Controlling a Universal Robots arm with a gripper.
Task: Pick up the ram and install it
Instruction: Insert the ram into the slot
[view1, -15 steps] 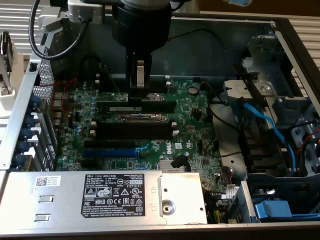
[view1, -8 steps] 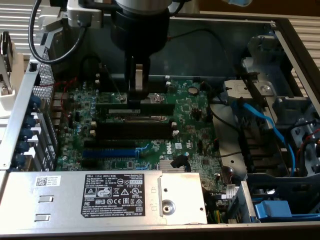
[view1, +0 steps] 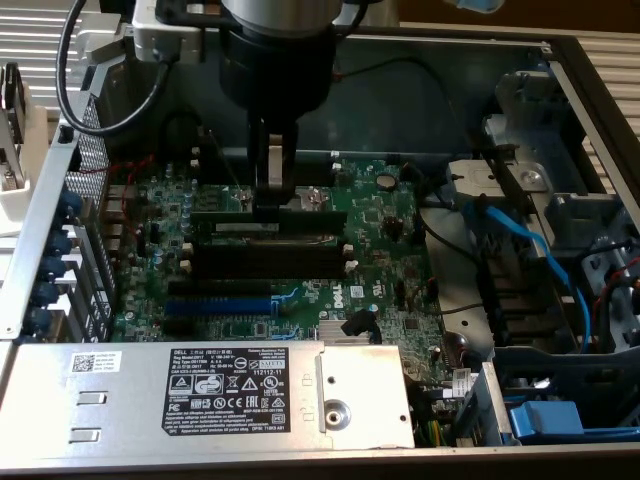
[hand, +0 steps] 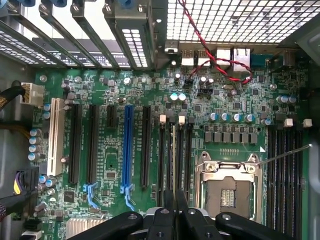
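Observation:
In the exterior view my gripper reaches straight down into the open computer case, over the long black memory slots on the green motherboard. It is shut on the ram, a dark stick with a white label that is held on edge above the slots. The wrist view shows the ram edge-on as a thin pale line running out from between the closed fingers, lined up with the memory slots. Its lower edge is not yet seated in a slot.
A blue expansion slot lies just in front of the memory slots, and the CPU socket sits beside them. The silver power supply fills the front. Blue cables and drive bays stand at the exterior view's right. Red and black wires cross the board's edge.

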